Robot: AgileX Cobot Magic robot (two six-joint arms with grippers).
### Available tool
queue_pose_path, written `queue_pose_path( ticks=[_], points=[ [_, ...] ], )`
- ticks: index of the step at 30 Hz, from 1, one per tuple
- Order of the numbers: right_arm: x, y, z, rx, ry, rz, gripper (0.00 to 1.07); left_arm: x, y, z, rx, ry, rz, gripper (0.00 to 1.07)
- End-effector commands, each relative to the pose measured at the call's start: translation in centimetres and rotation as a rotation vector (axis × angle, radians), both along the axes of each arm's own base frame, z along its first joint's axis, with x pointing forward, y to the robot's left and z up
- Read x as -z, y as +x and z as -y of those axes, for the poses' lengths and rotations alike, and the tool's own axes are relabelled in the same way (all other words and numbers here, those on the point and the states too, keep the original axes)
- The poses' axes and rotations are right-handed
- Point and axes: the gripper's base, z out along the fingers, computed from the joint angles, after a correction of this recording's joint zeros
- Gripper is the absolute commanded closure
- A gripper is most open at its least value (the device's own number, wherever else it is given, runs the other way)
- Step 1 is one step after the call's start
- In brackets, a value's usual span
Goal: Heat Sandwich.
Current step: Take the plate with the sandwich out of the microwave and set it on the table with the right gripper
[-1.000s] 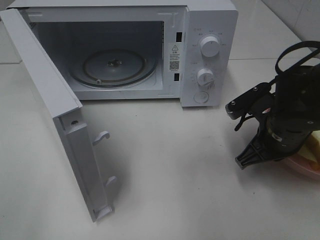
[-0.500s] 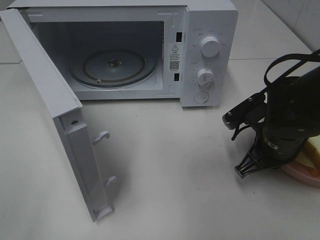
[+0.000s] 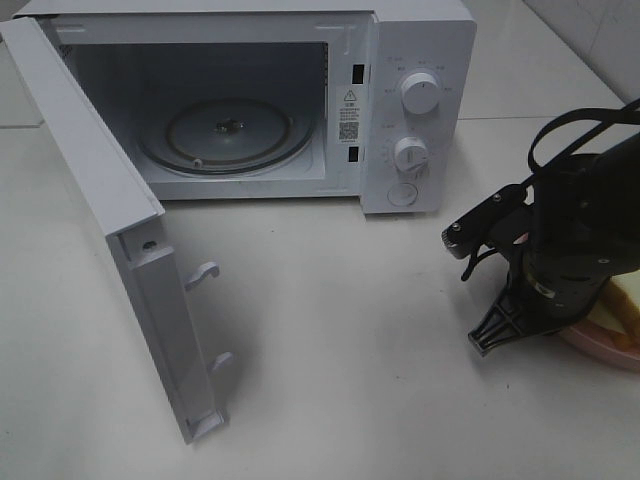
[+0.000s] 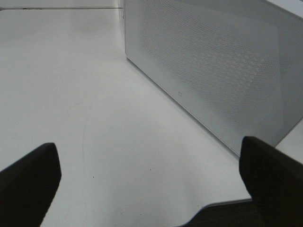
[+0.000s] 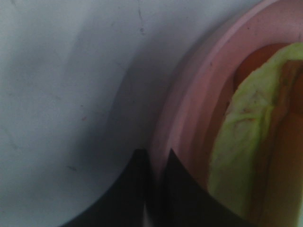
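The exterior high view shows the microwave with its door swung wide, so the glass turntable is free to receive food. The sandwich lies on the pink plate at the right edge of the bench, mostly hidden under the right gripper. In the right wrist view its fingers are clenched on the plate rim, one on each side, probably to carry plate and sandwich together. The left gripper hangs near the outer face of the door with its fingers spread wide, holding nothing.
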Motion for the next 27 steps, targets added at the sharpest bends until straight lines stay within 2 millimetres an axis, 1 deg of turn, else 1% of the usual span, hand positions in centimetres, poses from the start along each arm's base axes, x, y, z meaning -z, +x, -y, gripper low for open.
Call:
queue_pose_path(
  ticks=[1, 5, 6, 8, 9, 11, 12, 13, 14, 15, 16, 18, 19, 22, 23, 25, 26, 27],
  points=[
    [-0.1, 0.1, 0.3, -0.006, -0.021, 0.005, 0.98, -0.1, 0.0, 0.1, -0.004, -0.011, 0.017, 0.1],
    [0.0, 0.0, 0.3, 0.003, -0.025, 0.001, 0.94, -0.1, 0.0, 0.1, -0.004, -0.011, 0.017, 0.1],
    [0.0, 0.0, 0.3, 0.016, -0.018, -0.003, 0.9, -0.1, 0.0, 0.1, -0.004, -0.011, 0.017, 0.1],
    [0.0, -0.1, 0.3, 0.021, -0.015, -0.005, 0.88, -0.1, 0.0, 0.1, -0.004, -0.011, 0.017, 0.1],
    [0.1, -0.1, 0.3, 0.025, -0.013, -0.006, 0.85, -0.1, 0.0, 0.1, -0.004, -0.011, 0.017, 0.1],
    [0.1, -0.2, 0.3, 0.04, -0.005, -0.011, 0.75, -0.1, 0.0, 0.1, -0.004, -0.011, 0.017, 0.1],
    [0.1, -0.2, 0.3, 0.04, -0.005, -0.011, 0.75, -0.1, 0.0, 0.1, -0.004, -0.011, 0.017, 0.1],
    [0.1, -0.2, 0.3, 0.043, -0.001, -0.012, 0.71, -0.1, 0.0, 0.1, -0.004, -0.011, 0.017, 0.1],
    [0.1, -0.2, 0.3, 0.045, 0.001, -0.012, 0.67, -0.1, 0.0, 0.1, -0.004, -0.011, 0.017, 0.1],
    [0.0, -0.2, 0.2, 0.051, 0.006, -0.01, 0.6, -0.1, 0.0, 0.1, -0.004, -0.011, 0.017, 0.1],
    [0.0, -0.2, 0.2, 0.051, 0.006, -0.01, 0.6, -0.1, 0.0, 0.1, -0.004, -0.011, 0.017, 0.1],
    [-0.2, -0.3, 0.2, 0.052, 0.015, -0.008, 0.55, -0.1, 0.0, 0.1, -0.004, -0.011, 0.017, 0.1],
    [-0.6, -0.3, 0.2, 0.048, 0.024, -0.006, 0.5, -0.1, 0.0, 0.1, -0.004, -0.011, 0.017, 0.1],
    [-0.9, -0.4, 0.1, 0.037, 0.032, -0.009, 0.45, -0.1, 0.0, 0.1, -0.004, -0.011, 0.017, 0.1],
    [-1.0, -0.5, 0.1, 0.031, 0.034, -0.014, 0.43, -0.1, 0.0, 0.1, -0.004, -0.011, 0.017, 0.1],
    [-1.4, -0.7, 0.0, 0.014, 0.042, -0.029, 0.34, -0.1, 0.0, 0.1, -0.004, -0.011, 0.017, 0.1],
    [-1.4, -0.7, 0.0, 0.014, 0.042, -0.029, 0.34, -0.1, 0.0, 0.1, -0.004, -0.011, 0.017, 0.1],
    [-1.5, -0.7, 0.0, 0.009, 0.046, -0.033, 0.31, -0.1, 0.0, 0.1, -0.004, -0.011, 0.017, 0.1]
  ],
)
